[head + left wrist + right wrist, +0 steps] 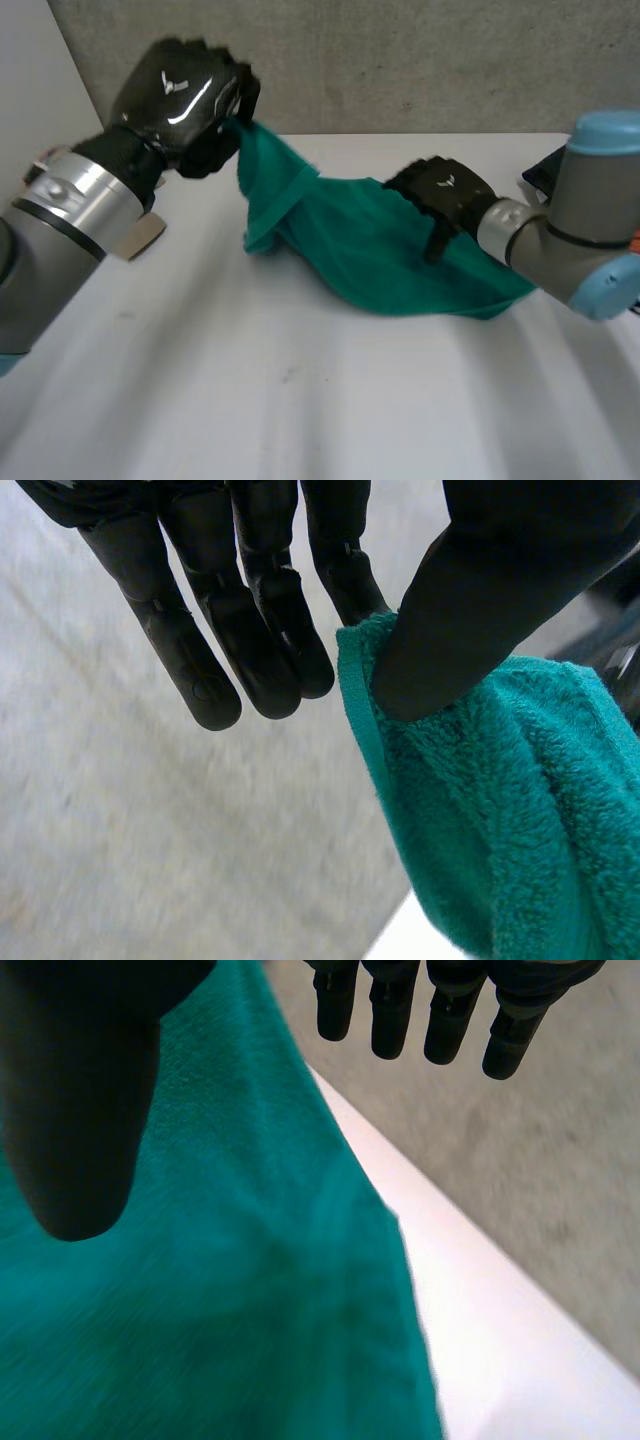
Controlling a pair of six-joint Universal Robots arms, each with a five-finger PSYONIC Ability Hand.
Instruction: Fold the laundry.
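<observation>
While my left hand (pixel 185 95) pinches the limp green towel (pixel 370 250) by its hem, my right hand (pixel 445 190) moves open above it; grip corners

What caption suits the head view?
Black left hand pinches one end of the teal terry towel above the white table; black right hand hovers open over it.

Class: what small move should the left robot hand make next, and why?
Probably carry the pinched edge over toward the right robot hand, since the left robot hand holds the green towel lifted while the right moves open above it.
</observation>
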